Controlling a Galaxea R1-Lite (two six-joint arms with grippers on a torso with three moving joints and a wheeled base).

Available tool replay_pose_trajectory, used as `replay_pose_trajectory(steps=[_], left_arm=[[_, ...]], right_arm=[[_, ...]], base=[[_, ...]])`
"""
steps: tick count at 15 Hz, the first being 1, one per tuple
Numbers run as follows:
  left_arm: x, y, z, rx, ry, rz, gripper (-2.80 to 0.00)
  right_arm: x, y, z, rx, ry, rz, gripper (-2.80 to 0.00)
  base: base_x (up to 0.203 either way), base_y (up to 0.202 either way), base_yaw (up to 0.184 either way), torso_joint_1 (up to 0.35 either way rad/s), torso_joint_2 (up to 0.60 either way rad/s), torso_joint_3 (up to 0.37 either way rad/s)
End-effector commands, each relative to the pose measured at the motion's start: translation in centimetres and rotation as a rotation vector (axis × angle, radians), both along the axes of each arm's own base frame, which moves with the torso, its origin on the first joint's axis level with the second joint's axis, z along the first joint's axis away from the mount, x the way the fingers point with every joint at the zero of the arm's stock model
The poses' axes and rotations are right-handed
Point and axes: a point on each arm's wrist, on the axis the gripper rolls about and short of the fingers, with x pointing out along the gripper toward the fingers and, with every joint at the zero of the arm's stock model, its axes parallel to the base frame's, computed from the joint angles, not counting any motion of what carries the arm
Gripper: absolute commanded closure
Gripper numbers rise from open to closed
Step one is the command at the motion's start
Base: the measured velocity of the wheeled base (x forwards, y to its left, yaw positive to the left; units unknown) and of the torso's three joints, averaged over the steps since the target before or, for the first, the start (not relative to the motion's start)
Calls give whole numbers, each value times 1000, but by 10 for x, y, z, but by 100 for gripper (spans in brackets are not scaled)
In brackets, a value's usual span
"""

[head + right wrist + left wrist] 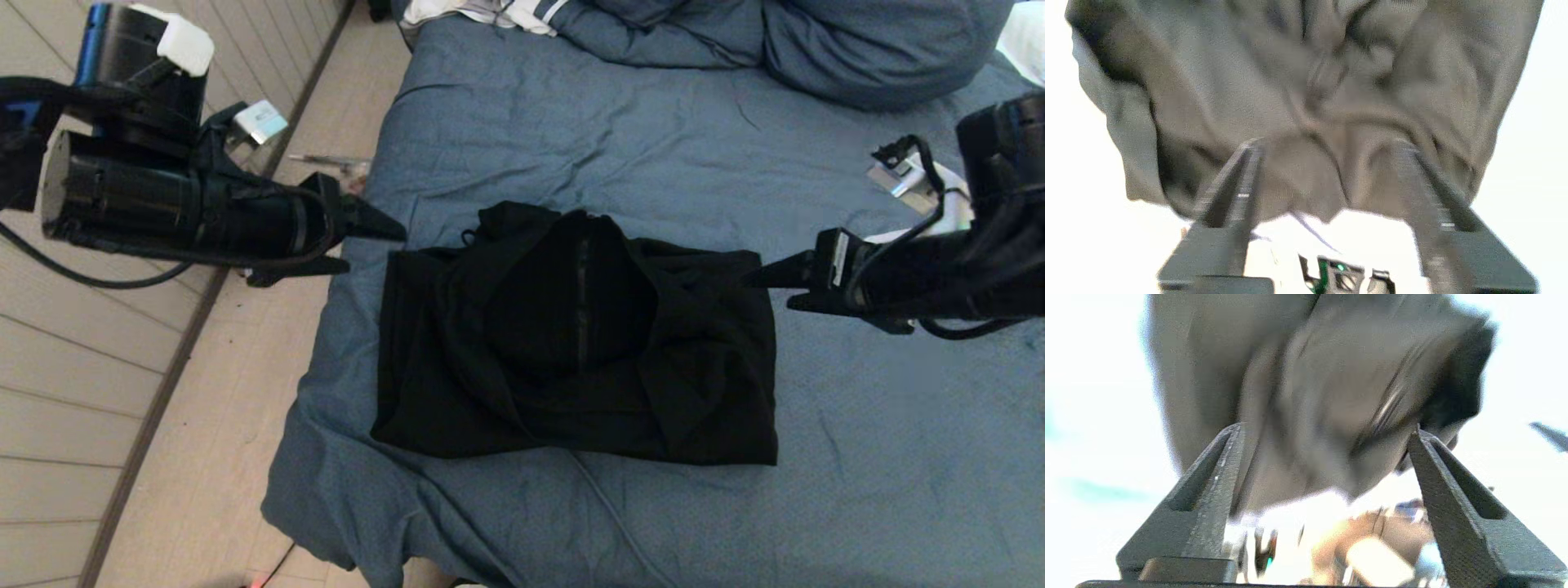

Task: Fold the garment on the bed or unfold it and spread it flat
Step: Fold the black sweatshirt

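Folded garment (571,343) lies on the bed (620,139), nothing inside it.

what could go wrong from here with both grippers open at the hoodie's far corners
1. The left gripper sits at the bed's side edge, so a pull that way could drag the garment toward the floor.
2. The right gripper might pinch only the top layer of the bunched fabric, undoing the fold.

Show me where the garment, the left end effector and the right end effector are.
garment (571,343): head view, middle of the folded black fabric.
left end effector (371,245): head view, between its fingertips.
right end effector (771,287): head view, between its fingertips.
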Motion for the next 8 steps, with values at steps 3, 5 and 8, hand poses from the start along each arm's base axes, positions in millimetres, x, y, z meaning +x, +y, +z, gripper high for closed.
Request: replay_pose_trajectory(steps=[3,5,8], left_arm=[[-32,13,-65,73,173,-15,-137],[-32,-4,-88,75,152,-80,0],[-19,-35,-77,70,92,-154,0]], right_arm=[[-33,15,-16,-62,18,127,0],[-35,28,-24,-73,46,189,0],[-26,40,-29,-77,65,224,0]], base=[[0,0,0,0,0,0],[0,0,0,0,0,0],[0,0,0,0,0,0]])
